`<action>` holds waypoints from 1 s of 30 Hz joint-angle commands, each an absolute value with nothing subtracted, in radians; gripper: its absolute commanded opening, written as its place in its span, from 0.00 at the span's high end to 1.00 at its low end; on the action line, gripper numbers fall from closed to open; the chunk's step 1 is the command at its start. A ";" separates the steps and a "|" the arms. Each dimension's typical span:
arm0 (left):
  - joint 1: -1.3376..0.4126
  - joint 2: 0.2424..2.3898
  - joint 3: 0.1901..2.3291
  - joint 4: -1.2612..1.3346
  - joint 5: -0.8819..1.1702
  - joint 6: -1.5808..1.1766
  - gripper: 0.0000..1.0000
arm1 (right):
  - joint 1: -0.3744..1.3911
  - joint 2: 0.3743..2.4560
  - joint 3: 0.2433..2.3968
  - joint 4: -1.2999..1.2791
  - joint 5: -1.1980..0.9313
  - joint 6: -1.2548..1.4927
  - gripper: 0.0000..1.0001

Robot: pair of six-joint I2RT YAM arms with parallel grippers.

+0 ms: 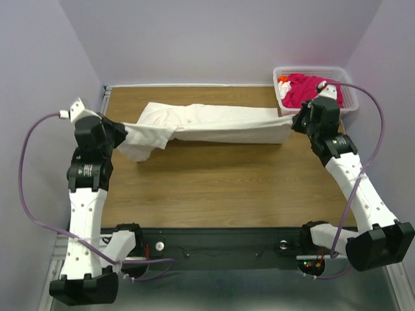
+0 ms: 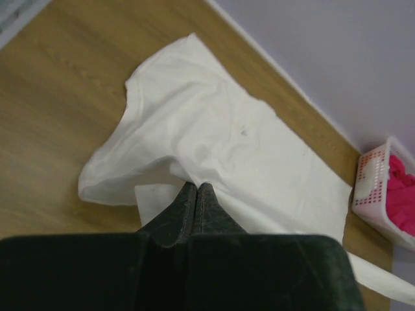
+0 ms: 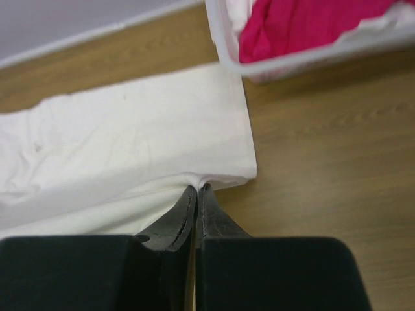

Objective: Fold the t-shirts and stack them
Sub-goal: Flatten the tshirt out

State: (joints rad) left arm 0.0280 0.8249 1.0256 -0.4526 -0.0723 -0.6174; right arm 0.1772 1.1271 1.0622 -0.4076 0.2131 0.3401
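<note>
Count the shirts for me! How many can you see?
2. The off-white t-shirt is stretched across the table between the left gripper and right gripper. The pink t-shirt sits in the basket, far right corner. More may hide under it.

Off-white t-shirt (image 1: 214,123), long folded band stretched nine to three o'clock across desk (image 1: 214,188), magenta-pink t-shirt (image 1: 300,89) crumpled in basket (image 1: 351,98) at one o'clock

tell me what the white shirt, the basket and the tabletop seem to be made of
The off-white t-shirt: soft matte cloth, probably cotton knit; it drapes and creases. The basket: white plastic, slightly glossy, with moulded lattice walls. The table: wood-look top, likely laminate; brown grain lines, smooth faint sheen.
</note>
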 commanded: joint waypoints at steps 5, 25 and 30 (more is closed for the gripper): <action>0.034 1.090 1.572 -0.253 -0.098 -0.469 1.00 | 0.169 1.295 1.544 -0.353 0.336 0.193 0.99; 0.031 0.856 1.956 -0.179 -0.232 -0.235 1.00 | 0.169 0.960 1.667 -0.336 0.175 0.015 0.99; 0.018 0.873 1.979 -0.175 -0.227 -0.209 1.00 | 0.170 0.934 1.704 -0.339 0.155 0.008 0.99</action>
